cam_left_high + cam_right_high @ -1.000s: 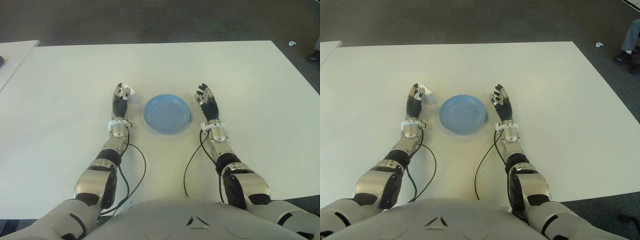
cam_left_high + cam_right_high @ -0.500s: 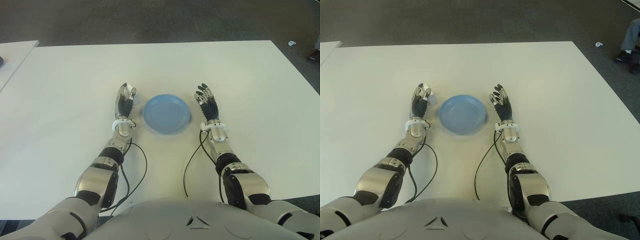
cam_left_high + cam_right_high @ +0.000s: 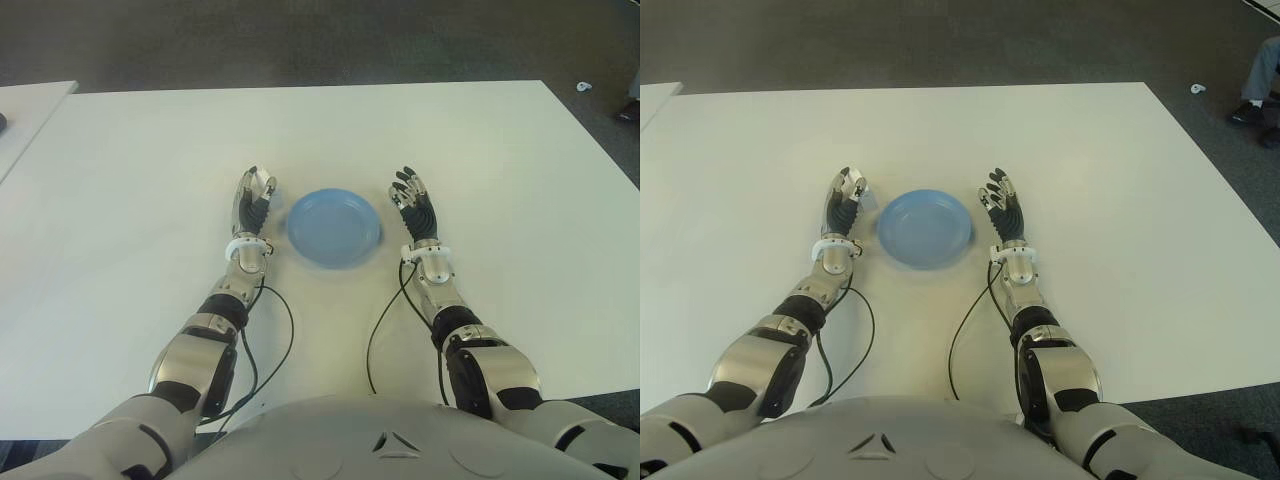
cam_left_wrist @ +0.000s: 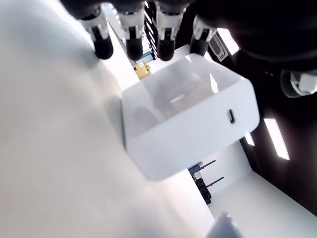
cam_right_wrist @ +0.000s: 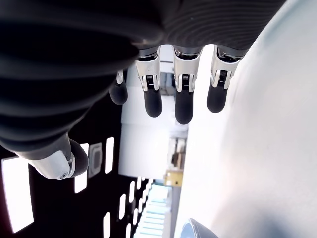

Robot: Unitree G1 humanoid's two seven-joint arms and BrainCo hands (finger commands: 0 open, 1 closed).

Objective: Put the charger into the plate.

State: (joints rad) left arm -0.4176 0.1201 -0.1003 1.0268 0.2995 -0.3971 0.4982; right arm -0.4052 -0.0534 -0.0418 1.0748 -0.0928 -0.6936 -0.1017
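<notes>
Reaching for the charger (image 4: pixel 190 116) is the step in hand: the left hand (image 3: pixel 250 210) sits at the plate's (image 3: pixel 334 227) nine o'clock, just beside its rim, with the white block at its fingertips (image 4: pixel 133 47). In the left wrist view the fingers are nearly straight over the block and the thumb stands off to one side, so nothing is gripped yet, and whether the fingertips touch the block I cannot tell. The charger lies on the white table (image 3: pixel 130 170), outside the plate. It is a squat, rounded block, with a small oval port on one end face; its long axis seems to run across the fingers, port end toward the thumb. Next, I judge, fingers and thumb must close across it, lift, and carry it toward three o'clock over the rim. The right hand (image 3: pixel 415 205) shows at the plate's three o'clock, fingers extended, empty.
</notes>
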